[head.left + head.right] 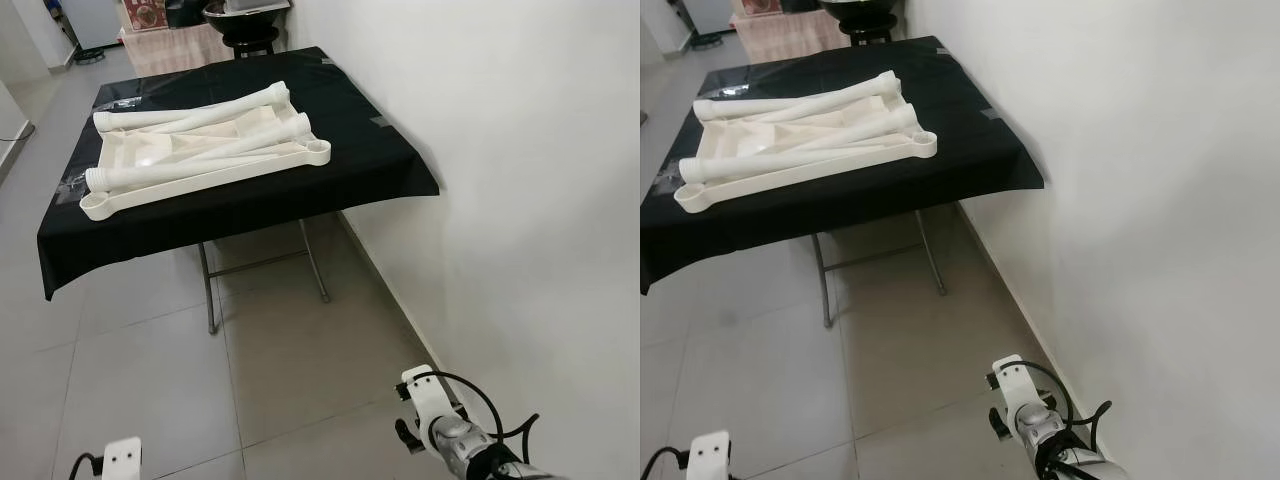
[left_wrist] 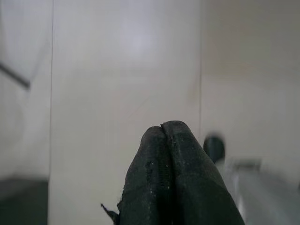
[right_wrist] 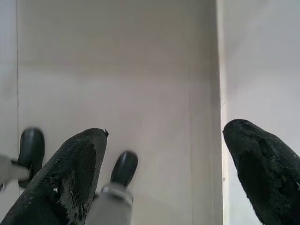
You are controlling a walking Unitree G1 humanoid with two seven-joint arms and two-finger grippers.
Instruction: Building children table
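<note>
Folding table [image 1: 400, 170] stands ahead against the white wall [image 1: 520, 150], covered by a black cloth [image 1: 250, 205] that hangs over its edges. Metal folding legs [image 1: 265, 265] visible beneath, on a pale tiled floor [image 1: 150, 370].

On the cloth lies the cream plastic children's table top [image 1: 140, 150], a shallow tray-like panel with round sockets at the corners. One corner socket [image 1: 318, 150] sits at the right near corner of the panel, another [image 1: 95, 207] at the left near end. Several cream tubular legs [image 1: 200, 165] lie loose across and along the panel, crossing each other; one long leg [image 1: 220, 108] runs diagonally toward the far side, its flared end near the panel's far right corner. None is stood upright in a socket, as far as can be seen.

Beyond the table: a dark round stool or stand [image 1: 250, 30], partly cut off.

Both arms hang low, well apart from the table, over the floor. Left hand [image 2: 163, 129]: fingers pressed together, tips touching, nothing between them. Right hand [image 3: 164, 140]: fingers spread wide, holding nothing; floor tiles and the wall base behind it. In the head views the right wrist [image 1: 430, 400] with its black cable shows near the wall, the left wrist [image 1: 120, 458] at the bottom edge.
</note>
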